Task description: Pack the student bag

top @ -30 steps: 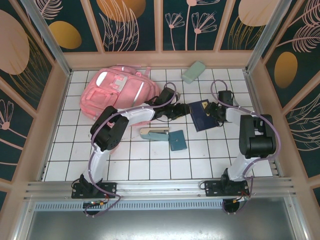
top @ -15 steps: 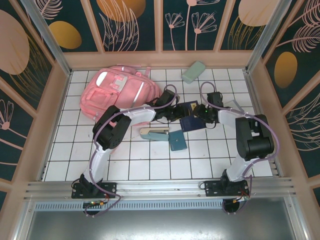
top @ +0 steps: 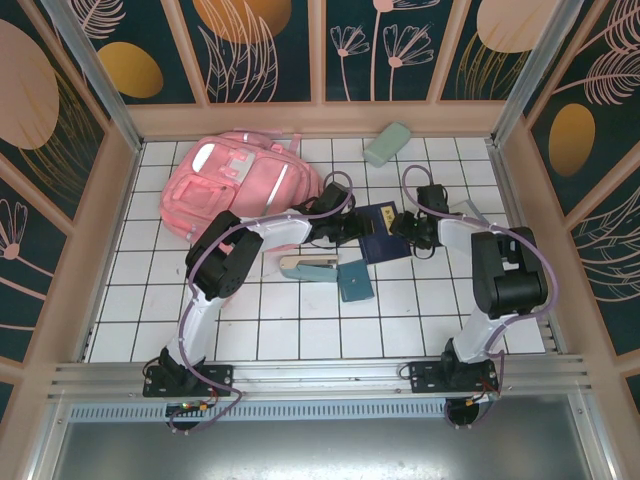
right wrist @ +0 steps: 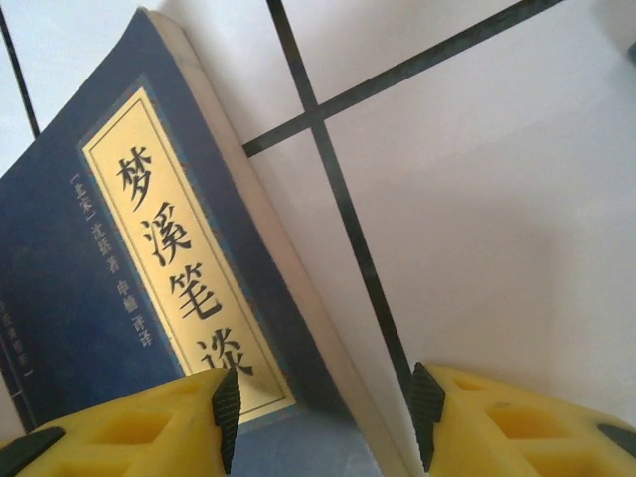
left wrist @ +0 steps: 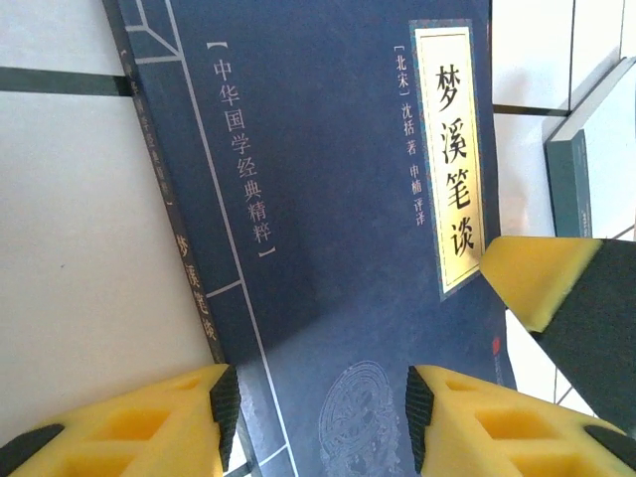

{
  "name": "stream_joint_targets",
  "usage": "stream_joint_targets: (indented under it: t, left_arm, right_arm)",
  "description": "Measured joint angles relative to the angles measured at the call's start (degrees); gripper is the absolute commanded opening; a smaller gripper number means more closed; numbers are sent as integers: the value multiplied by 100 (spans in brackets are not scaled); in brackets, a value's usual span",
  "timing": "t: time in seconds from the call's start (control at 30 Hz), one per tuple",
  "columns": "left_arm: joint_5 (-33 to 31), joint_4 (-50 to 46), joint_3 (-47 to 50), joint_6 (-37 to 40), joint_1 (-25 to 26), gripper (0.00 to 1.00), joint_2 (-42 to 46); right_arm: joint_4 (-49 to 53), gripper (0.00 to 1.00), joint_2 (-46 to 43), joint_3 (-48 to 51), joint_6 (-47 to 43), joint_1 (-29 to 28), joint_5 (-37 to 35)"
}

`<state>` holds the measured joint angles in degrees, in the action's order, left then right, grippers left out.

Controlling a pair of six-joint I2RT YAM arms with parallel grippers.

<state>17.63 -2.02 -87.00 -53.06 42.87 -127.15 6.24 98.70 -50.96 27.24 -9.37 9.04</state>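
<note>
The student bag (top: 235, 185), a big soft pink backpack, lies at the far left of the tiled table. A dark blue book (top: 378, 232) with a yellow title label lies flat between my two grippers. My left gripper (top: 347, 226) hovers at the book's left end, open, its jaws (left wrist: 313, 402) spanning the cover (left wrist: 328, 199) near the spine. At the book's right end is my right gripper (top: 403, 226), also open, its jaws (right wrist: 318, 412) straddling the page edge of the book (right wrist: 119, 278). One yellow finger of the right gripper (left wrist: 556, 288) shows in the left wrist view.
A grey and teal stapler-like item (top: 308, 267) and a small teal block (top: 354, 281) lie just in front of the book. A mint green case (top: 387, 144) sits by the back wall. A pale grey item (top: 465, 208) lies behind the right gripper. Wooden walls enclose the table.
The right gripper has moved left and the blue book has slid left with it, ending closer to the left gripper. The left arm has moved down a little.
</note>
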Motion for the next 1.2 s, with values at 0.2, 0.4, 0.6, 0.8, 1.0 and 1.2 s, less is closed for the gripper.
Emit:
stream_joint_targets:
  t: [0.2, 0.4, 0.6, 0.8, 1.0, 1.2]
  left_arm:
    - [0, -107, -24, -39, -9, 50, -55]
    - [225, -57, -280, -236, -39, 49, -258]
    - [640, 590, -210, -756, -179, 48, -369]
    - [944, 2221, 339, -1451, -328, 45, -387]
    - [1355, 3665, 452, -1875, -326, 43, -382]
    - [1554, 3335, 262, -1537, -168, 45, -361]
  right_arm:
    - [-26, 49, 7, 11, 4, 0, 2]
    - [-52, 49, 7, 26, 11, -7, 9]
    - [-127, 49, -4, 68, 98, -11, 4]
    - [-203, 49, -44, 125, 225, -11, 7]
    - [-203, 49, -61, 127, 291, -11, 17]
    - [-247, 49, -94, 164, 315, 37, 164]
